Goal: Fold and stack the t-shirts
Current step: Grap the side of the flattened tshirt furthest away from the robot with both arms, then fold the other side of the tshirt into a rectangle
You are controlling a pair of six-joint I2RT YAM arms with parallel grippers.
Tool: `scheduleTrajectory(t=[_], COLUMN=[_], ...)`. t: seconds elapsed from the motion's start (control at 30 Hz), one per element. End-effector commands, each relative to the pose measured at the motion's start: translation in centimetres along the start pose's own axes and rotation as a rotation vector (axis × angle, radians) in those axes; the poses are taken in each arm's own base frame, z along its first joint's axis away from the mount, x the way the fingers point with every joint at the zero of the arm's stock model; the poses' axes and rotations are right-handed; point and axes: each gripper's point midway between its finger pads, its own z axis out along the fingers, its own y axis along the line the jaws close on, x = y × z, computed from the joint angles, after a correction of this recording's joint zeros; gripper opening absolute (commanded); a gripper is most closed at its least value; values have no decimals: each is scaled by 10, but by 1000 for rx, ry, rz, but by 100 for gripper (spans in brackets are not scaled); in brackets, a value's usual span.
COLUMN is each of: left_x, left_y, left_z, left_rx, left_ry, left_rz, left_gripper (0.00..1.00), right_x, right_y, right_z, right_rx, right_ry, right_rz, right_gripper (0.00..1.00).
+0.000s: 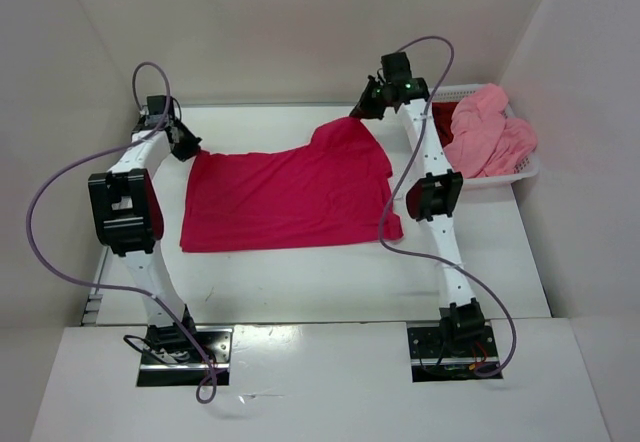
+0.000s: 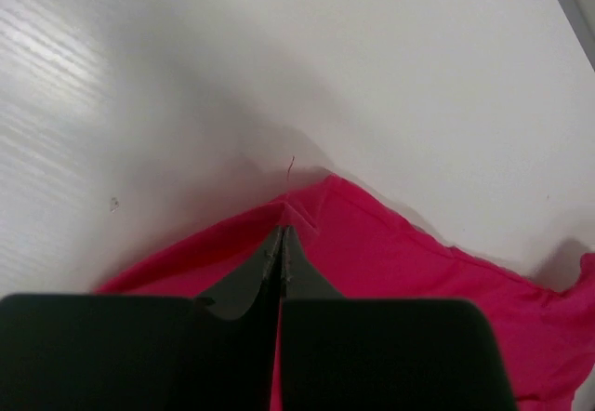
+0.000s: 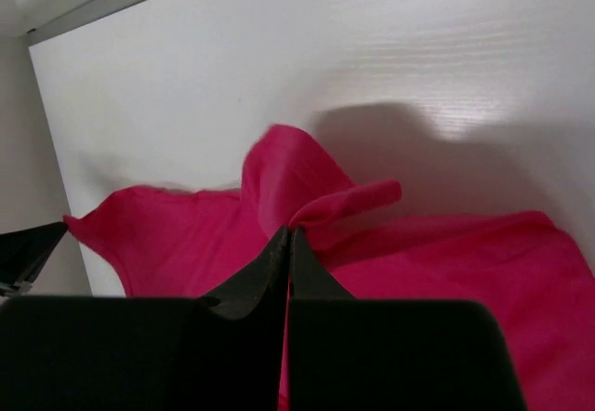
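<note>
T-shirts: salmon-pink t-shirt [image 1: 490,134] sits heaped in the white lattice basket [image 1: 526,170] at far right, dark red t-shirt [image 1: 443,118] beside it. Crimson-pink t-shirt [image 1: 290,200] is spread on the counter [image 1: 300,282], long axis left-right, mostly flat, far-right part bunched. Left gripper [image 1: 190,149] is clamped on its far-left corner, right gripper [image 1: 358,112] on its far-right edge.

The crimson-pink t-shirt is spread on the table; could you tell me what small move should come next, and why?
Probably raise both corners together slightly: the left gripper and right gripper are each shut on the far edge of the crimson-pink t-shirt, whose rest lies flat.
</note>
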Motion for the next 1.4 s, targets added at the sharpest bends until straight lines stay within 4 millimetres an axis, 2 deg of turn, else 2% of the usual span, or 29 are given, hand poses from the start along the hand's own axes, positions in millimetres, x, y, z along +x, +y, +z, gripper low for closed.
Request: scheduleTrajectory(t=[0.0, 0.03, 0.07, 0.1, 0.13, 0.17, 0.2, 0.23, 0.27, 0.3, 0.33, 0.37, 0.4, 0.43, 0.47, 0.5, 0.63, 0.77, 0.83, 0.87, 0.9, 0.93, 0.97, 1.1, 1.17, 1.27, 1.3, 1.33, 1.37], left_x=[-18, -17, -20, -17, -14, -19, -14, -15, -14, -13, -19, -12, -12, -6, -4, -3, 4, 0, -3, 3, 1, 3, 5, 18, 17, 26, 31, 31, 40], left_y=[-6, -7, -10, -8, -8, -6, -4, 2, 0, 1, 2, 4, 4, 5, 4, 5, 7, 8, 6, 10, 7, 8, 9, 19, 28, 41, 45, 49, 55], left_z=[-24, -28, -33, -31, -35, -38, -37, -39, -43, -42, -46, -44, -44, -43, -42, -40, -33, -43, -54, -56, -65, -69, -73, -87, -94, -98, -96, -98, -95], left_rx=[62, 72, 79, 74, 82, 83, 83, 75, 88, 88, 90, 95, 95, 99, 110, 110, 112, 117, 132, 125, 137, 138, 139, 139, 128, 105, 97, 92, 75], left_ry=[-41, -39, -49, -42, -35, -47, -32, -34, -33, -34, -47, -26, -26, -8, -4, -4, 24, 6, -14, -5, -20, -22, -22, -14, -23, -20, -9, -12, 11], left_rz=[-40, -40, -39, -40, -39, -45, -46, -45, -44, -35, -40, -41, -41, -42, -41, -41, -43, -48, -44, -46, -43, -43, -52, -59, -74, -75, -77, -84, -89], left_gripper=[0, 0, 0, 0, 0, 0, 0, 0, 0, 0, 0, 0, 0, 0, 0, 0, 0, 0, 0, 0, 0, 0, 0, 0, 0, 0, 0, 0, 0], right_x=[-25, -25, -29, -28, -21, -8, 1, 19, 25, 19, 26, 24, 19, 51, 28, 30, 30, 33, 41, 60, 55, 53, 69, 88, 99, 118, 131, 134, 141], right_y=[42, 45, 55, 58, 50, 55, 57, 49, 66, 58, 50, 42, 48, 16, 34, 13, 13, 22, 15, 0, -1, 9, -4, -23, -29, -41, -52, -52, -57], right_z=[-84, -90, -107, -110, -104, -100, -97, -88, -102, -103, -98, -91, -97, -72, -60, -60, -47, -61, -72, -71, -79, -100, -100, -126, -132, -147, -147, -154, -155], right_rx=[-1, 0, -13, -21, 2, 11, 18, 55, 59, 105, 126, 133, 112, 160, 53, 74, 115, 86, 88, 113, 100, 78, 103, 131, 138, 163, 191, 187, 198], right_ry=[-88, -87, -106, -103, -69, -40, -14, 41, 25, -12, 17, 16, -13, 69, -62, -67, -48, -87, -76, -42, -71, -101, -66, -66, -55, -43, -24, -28, -13], right_rz=[-73, -72, -89, -90, -77, -84, -86, -90, -117, -129, -120, -113, -121, -84, -75, -31, -62, -81, -84, -73, -84, -93, -93, -86, -82, -77, -59, -60, -55], right_gripper=[0, 0, 0, 0, 0, 0, 0, 0, 0, 0, 0, 0, 0, 0, 0, 0, 0, 0, 0, 0, 0, 0, 0, 0, 0, 0, 0, 0, 1])
